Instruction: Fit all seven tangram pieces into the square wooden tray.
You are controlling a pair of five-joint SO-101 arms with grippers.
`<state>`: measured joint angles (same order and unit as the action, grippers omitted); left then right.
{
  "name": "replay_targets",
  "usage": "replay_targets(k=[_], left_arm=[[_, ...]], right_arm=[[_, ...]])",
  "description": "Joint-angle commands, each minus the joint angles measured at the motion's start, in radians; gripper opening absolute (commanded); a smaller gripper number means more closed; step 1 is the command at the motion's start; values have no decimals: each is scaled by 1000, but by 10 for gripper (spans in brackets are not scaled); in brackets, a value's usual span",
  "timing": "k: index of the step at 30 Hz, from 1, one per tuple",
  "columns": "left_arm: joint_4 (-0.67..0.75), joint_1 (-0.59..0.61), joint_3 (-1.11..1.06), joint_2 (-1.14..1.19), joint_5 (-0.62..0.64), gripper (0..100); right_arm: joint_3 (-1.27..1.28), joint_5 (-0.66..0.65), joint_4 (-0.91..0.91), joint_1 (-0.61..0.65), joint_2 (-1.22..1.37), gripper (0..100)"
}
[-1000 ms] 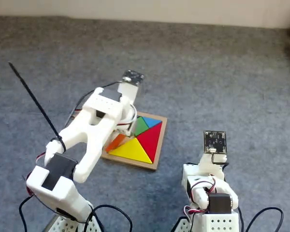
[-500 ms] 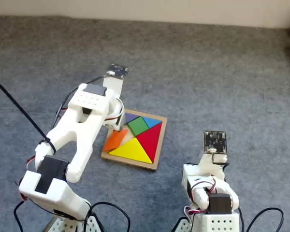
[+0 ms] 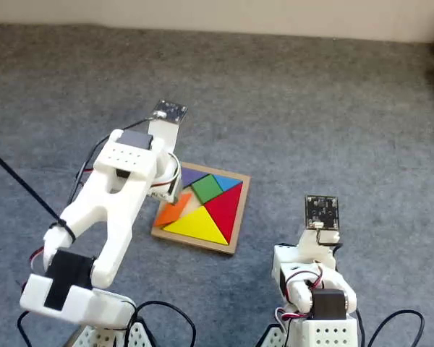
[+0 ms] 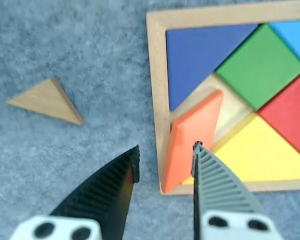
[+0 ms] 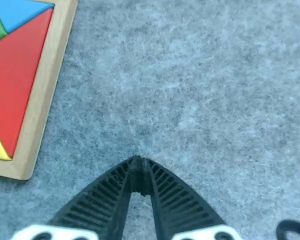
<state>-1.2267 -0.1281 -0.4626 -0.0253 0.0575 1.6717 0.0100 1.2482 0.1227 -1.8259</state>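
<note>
grey carpet is seen under everything. a bare wooden triangle is noted flat on the carpet, well apart from the tray.

the left claw is held low over the tray's left edge, as judged from the high view. its jaws are partly open and nothing is clamped. one finger is seen over carpet outside the rim, the other at the edge of the orange piece.

the orange piece is not seated. it is tilted, with one end propped on the rim near a tray corner and the other end down in a bare wooden gap.

five pieces are recorded flat inside the tray:
- dark blue triangle, against the rim
- green square, beside it
- light blue triangle
- red triangle
- yellow triangle

the gap is bounded by the dark blue, green and yellow pieces.

the right claw is found to the right of the tray, over bare carpet near one tray corner. its jaws are pressed together and nothing is held.
</note>
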Motion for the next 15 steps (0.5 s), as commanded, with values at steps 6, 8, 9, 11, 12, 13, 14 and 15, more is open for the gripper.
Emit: replay_targets(k=[6, 8, 9, 11, 12, 13, 14, 15], left_arm=[[94, 8, -114, -48, -38, 182], [126, 8, -125, -48, -37, 182], [135, 8, -127, -48, -37, 181], [152, 7, -127, -48, -35, 181], [157, 7, -127, -48, -31, 181], [160, 7, -127, -48, -6, 181], [163, 7, -125, -48, 23, 181], [172, 7, -125, -53, 41, 181]], right_arm=[[148, 6, 4, -12, -10, 5], [148, 6, 4, -12, -10, 5], [148, 6, 4, -12, -10, 5], [148, 6, 4, -12, -10, 5], [148, 6, 4, -12, -10, 5], [148, 6, 4, -12, -10, 5], [148, 6, 4, -12, -10, 5], [148, 6, 4, -12, -10, 5]])
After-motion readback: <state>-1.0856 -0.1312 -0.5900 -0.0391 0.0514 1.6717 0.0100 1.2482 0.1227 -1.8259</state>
